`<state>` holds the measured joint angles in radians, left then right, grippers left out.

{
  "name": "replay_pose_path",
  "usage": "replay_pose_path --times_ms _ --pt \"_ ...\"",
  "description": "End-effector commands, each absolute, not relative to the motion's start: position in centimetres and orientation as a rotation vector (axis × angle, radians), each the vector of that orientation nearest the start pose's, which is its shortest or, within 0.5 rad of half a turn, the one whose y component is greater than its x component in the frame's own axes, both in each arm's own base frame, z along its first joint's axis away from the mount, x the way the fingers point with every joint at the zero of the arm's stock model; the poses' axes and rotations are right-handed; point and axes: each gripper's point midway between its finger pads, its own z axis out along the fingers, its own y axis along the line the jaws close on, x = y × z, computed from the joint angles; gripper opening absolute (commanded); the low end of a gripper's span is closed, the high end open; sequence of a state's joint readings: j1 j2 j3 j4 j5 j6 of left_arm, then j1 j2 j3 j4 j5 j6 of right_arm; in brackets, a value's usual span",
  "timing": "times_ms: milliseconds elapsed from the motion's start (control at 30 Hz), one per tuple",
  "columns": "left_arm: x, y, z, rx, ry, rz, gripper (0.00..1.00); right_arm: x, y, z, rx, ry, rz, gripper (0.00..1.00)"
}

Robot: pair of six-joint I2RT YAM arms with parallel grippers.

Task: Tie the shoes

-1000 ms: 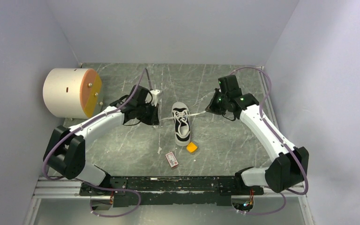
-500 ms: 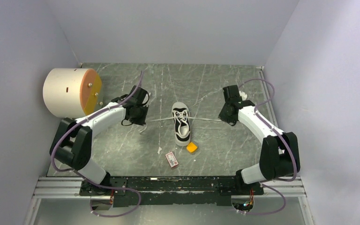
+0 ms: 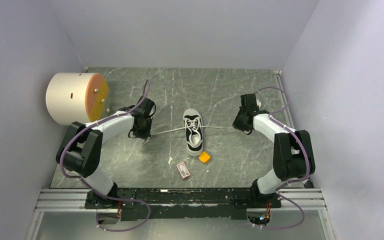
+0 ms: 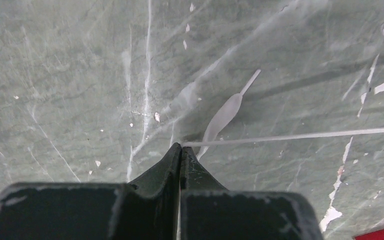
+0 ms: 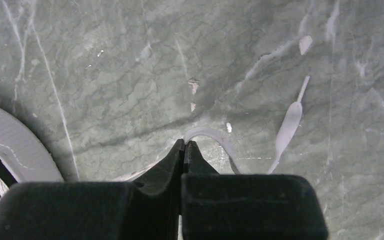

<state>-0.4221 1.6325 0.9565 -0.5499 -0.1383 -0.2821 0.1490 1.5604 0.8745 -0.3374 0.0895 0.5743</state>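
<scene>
The shoe lies on the bench between the two claws, to the right of the left claw and to the left of the right claw; each claw sits low over the bench

The left claw is clenched on the left lace, which runs straight and taut from its tips off to its right; the left tail lies just ahead of the tips; the right claw is clenched on the right lace, which curls out of its tips to the right, with the right tail ahead and further right

The step looks like drawing the laces outward to seat a crossing over the tongue, though from above I cannot tell whether a crossing is there; to do it well, both claws should pull equally, in opposite directions and close to the bench; nothing pins the shoe and it is probably light, so a lopsided pull would likely drag or spin it toward the stronger claw

Both grips sit near the tails, so a hard tug risks a lace slipping out; ease off once the strands go firm; the block and card lie nearer the arm bases than either claw, out of the pull line
</scene>
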Motion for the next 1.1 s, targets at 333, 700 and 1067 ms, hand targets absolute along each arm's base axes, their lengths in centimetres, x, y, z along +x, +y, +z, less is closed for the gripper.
replay_pose_path --times_ms 333,700,1067 --pt "31.1 -14.5 9.6 0.386 2.512 -0.244 0.96 33.8 7.4 4.7 0.408 2.546 0.315 0.0" --pt "31.3 -24.8 11.9 0.998 2.01 -0.593 0.85 32.9 8.5 6.2 0.328 2.519 0.398 0.0" --pt "33.1 -27.8 5.3 1.211 2.035 -0.593 0.76 32.3 9.0 6.9 0.332 2.528 0.426 0.0"
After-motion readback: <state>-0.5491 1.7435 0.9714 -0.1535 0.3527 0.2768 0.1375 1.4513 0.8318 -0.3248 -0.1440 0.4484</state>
